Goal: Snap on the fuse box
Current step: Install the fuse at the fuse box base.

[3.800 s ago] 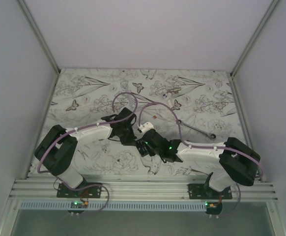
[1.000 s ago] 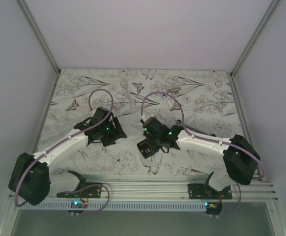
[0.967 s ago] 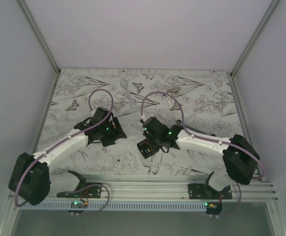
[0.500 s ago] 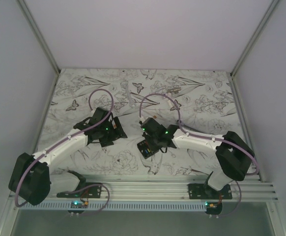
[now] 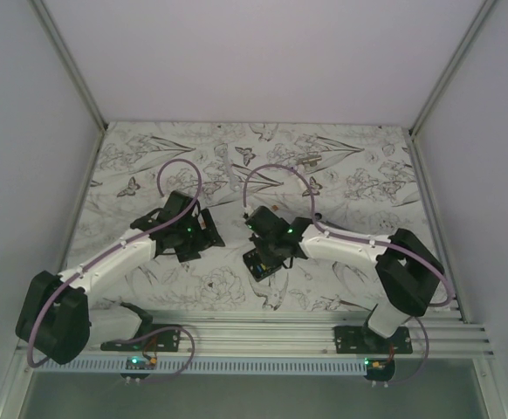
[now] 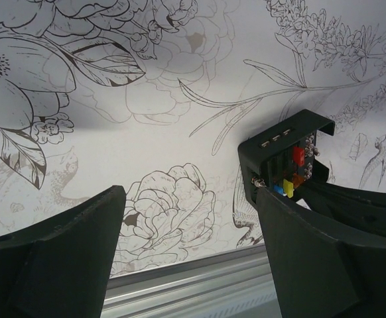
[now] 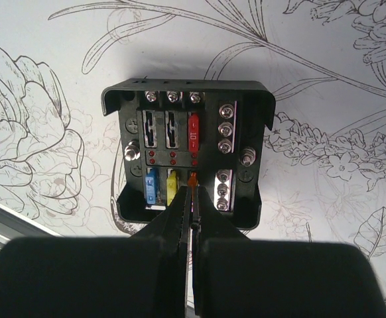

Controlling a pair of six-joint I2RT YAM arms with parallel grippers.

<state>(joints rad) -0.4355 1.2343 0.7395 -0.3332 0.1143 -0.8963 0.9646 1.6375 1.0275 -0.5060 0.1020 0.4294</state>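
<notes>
The fuse box [image 5: 261, 264] is a small black square box lying face up on the flower-printed table, between the two arms. The right wrist view shows its face [image 7: 188, 156] with red, blue, yellow and orange fuses and silver screws. My right gripper [image 5: 267, 251] [image 7: 192, 184] is shut, its tips right at the orange fuse [image 7: 193, 177]. Whether they pinch it I cannot tell. My left gripper [image 5: 193, 247] [image 6: 190, 195] stands open and empty a little to the left of the box [image 6: 282, 156], apart from it.
Small white parts [image 5: 234, 181] [image 5: 309, 183] lie farther back on the table. An aluminium rail [image 5: 254, 332] [image 6: 199, 281] runs along the near edge, close below the box. Grey walls close in both sides and the back.
My right gripper has stayed shut and turned a little over the box. My left gripper has opened wider and moved up and to the left.
</notes>
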